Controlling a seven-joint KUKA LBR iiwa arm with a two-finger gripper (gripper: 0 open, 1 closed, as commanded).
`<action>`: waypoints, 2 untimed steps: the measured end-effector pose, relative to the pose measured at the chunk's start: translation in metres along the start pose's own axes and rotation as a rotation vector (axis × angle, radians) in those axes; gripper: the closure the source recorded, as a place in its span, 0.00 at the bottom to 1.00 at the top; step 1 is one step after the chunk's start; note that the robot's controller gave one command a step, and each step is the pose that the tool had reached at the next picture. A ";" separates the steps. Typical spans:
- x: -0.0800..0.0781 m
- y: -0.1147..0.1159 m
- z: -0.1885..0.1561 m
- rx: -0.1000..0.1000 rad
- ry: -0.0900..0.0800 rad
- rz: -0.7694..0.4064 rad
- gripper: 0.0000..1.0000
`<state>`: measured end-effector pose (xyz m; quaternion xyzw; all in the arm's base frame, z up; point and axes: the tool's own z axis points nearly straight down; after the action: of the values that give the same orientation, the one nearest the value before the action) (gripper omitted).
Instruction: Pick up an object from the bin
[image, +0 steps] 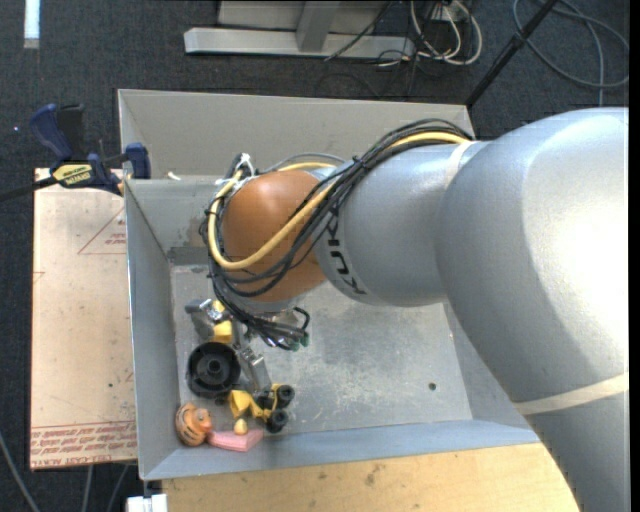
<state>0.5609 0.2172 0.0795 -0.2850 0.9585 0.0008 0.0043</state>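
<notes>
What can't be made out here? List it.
Grey metal bin's rear and right floor: camera view, covered by the grey arm and orange wrist cover.
Small yellow piece above the black round ring: camera view, partly behind the hand.
Yellow-and-black bits at the front: too small to identify.

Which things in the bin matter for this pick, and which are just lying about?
Job: hand; bin; nearest it, black round cap and yellow piece.
Lying about: orange ball; pink piece.

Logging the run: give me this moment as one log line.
claw: in bin, lower-left of view | nearest: black round cap, yellow toy | held: unclear
</notes>
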 end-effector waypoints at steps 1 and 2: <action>0.019 0.039 0.005 0.006 -0.014 -0.228 1.00; 0.019 0.039 0.005 0.006 -0.014 -0.227 1.00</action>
<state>0.5233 0.2395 0.0740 -0.3919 0.9199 -0.0004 0.0117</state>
